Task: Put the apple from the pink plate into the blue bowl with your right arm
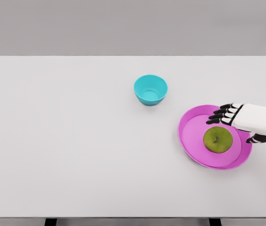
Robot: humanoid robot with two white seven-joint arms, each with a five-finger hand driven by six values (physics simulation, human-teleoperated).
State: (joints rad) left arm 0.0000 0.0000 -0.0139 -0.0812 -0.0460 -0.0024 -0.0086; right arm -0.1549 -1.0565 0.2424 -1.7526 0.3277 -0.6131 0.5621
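A green apple (218,140) lies on the pink plate (193,136) at the right side of the table. My right hand (233,124) comes in from the right edge and hovers over the plate's far right part, just above and to the right of the apple. Its black fingers (219,115) are spread and point left, the thumb (260,139) sits on the near side, and nothing is held. The blue bowl (150,89) stands upright and empty near the table's middle, up and to the left of the plate. My left arm does not show.
The white table (76,141) spans the whole view, with its front edge at the bottom and a grey wall behind.
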